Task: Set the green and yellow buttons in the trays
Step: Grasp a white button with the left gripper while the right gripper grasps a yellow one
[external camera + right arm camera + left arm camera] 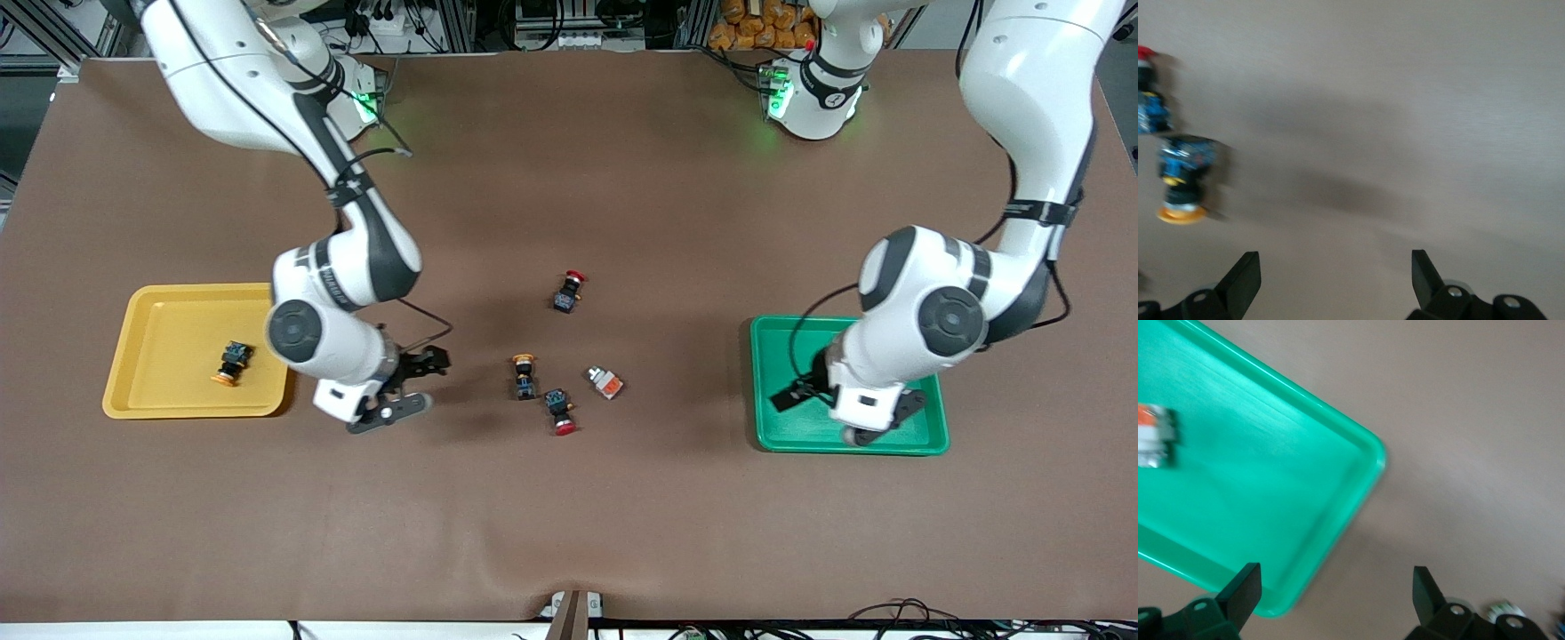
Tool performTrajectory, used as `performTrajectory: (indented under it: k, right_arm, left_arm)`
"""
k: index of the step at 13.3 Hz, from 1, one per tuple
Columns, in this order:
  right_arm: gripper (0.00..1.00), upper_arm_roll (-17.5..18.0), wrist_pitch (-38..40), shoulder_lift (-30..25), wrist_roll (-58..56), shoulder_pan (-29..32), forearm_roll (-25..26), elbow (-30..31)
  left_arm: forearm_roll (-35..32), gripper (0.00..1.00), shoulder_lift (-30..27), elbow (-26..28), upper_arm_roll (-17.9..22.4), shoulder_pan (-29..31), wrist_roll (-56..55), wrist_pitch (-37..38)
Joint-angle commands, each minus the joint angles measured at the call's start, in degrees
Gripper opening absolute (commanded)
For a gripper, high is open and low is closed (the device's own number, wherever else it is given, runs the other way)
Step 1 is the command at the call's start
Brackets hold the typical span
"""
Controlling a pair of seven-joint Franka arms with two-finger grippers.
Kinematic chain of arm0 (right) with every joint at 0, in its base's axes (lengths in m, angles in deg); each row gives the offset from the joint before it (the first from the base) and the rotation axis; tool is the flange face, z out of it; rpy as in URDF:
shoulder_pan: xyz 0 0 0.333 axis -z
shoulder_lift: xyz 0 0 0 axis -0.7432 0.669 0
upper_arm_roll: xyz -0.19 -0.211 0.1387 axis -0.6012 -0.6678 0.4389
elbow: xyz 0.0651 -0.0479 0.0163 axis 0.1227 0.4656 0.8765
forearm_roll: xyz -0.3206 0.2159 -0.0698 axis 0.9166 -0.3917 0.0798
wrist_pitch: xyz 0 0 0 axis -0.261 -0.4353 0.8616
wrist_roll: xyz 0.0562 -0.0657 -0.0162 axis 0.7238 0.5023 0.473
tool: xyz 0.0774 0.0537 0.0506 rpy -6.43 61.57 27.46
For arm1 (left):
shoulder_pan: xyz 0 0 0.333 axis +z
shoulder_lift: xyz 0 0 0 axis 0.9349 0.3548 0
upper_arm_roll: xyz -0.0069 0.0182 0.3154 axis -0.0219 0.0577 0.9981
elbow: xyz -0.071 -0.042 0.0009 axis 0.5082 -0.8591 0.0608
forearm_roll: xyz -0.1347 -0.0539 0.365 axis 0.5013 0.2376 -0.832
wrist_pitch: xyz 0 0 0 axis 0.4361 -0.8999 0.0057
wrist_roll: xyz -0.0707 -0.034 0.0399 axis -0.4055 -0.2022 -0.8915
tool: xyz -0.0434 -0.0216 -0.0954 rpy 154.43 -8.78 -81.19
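Note:
The yellow tray (169, 338) lies at the right arm's end and holds one black-bodied button with a yellow-orange cap (233, 363). The green tray (782, 356) lies at the left arm's end. In the left wrist view the green tray (1258, 473) holds a white-grey button with an orange patch (1155, 435). A second yellow-capped button (524, 374) (1181, 180) and a second white-grey button (606, 382) lie mid-table. My right gripper (418, 384) (1335, 263) is open and empty between the yellow tray and these buttons. My left gripper (849, 404) (1335, 583) is open and empty over a corner of the green tray.
Two black-bodied buttons with red caps lie mid-table. One (561, 412) lies beside the yellow-capped button, nearer to the front camera. The other (569, 292) lies farther from it. The brown table cover has bare room around the cluster.

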Motion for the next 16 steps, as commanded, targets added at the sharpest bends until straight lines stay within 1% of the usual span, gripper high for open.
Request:
performTrajectory:
  k: [1, 2, 4, 6, 8, 10, 12, 14, 16]
  right_arm:
    - [1.0, -0.8, 0.4, 4.5, 8.2, -5.1, 0.3, -7.4]
    - [1.0, -1.0, 0.3, 5.5, 10.0, -6.7, 0.5, -8.7]
    - [1.0, -1.0, -2.6, 6.4, 11.2, -8.4, 2.5, -9.4]
    - [1.0, -1.0, -5.1, 7.7, 11.2, -9.2, 3.9, -9.3]
    - [1.0, -1.0, -7.7, 9.1, 11.3, -10.6, 3.9, -9.3]
    - [1.0, -1.0, -10.0, 10.8, 11.3, -11.1, 3.9, -9.4]
    - [1.0, -1.0, -12.2, 12.3, 11.3, -11.8, 3.9, -9.5]
    - [1.0, -1.0, -12.7, 13.1, 12.4, -12.5, 3.9, -9.5]
    - [1.0, -1.0, -15.1, 14.3, 14.4, -13.5, 4.1, -9.5]
  left_arm:
    - [2.3, 1.0, 0.7, -3.3, -1.7, -0.9, -3.7, 1.1]
    - [2.5, 1.0, 2.2, -5.4, -1.6, -3.4, -7.2, 1.1]
    - [2.1, 1.0, 5.0, -9.1, -1.0, -7.1, -11.6, 1.1]
    - [2.1, 1.0, 6.0, -10.4, 0.5, -8.9, -12.5, 1.1]
    - [2.2, 1.0, 7.2, -12.3, 2.2, -10.7, -13.2, 1.1]
    - [2.3, 1.0, 8.4, -14.3, 5.2, -14.8, -16.3, 1.1]
    - [2.5, 1.0, 9.8, -16.7, 9.9, -20.3, -19.3, 1.1]
    - [2.5, 1.0, 11.8, -17.5, 12.4, -24.3, -22.1, 0.4]
    - [2.4, 1.0, 13.9, -18.7, 15.0, -28.6, -26.8, -0.6]
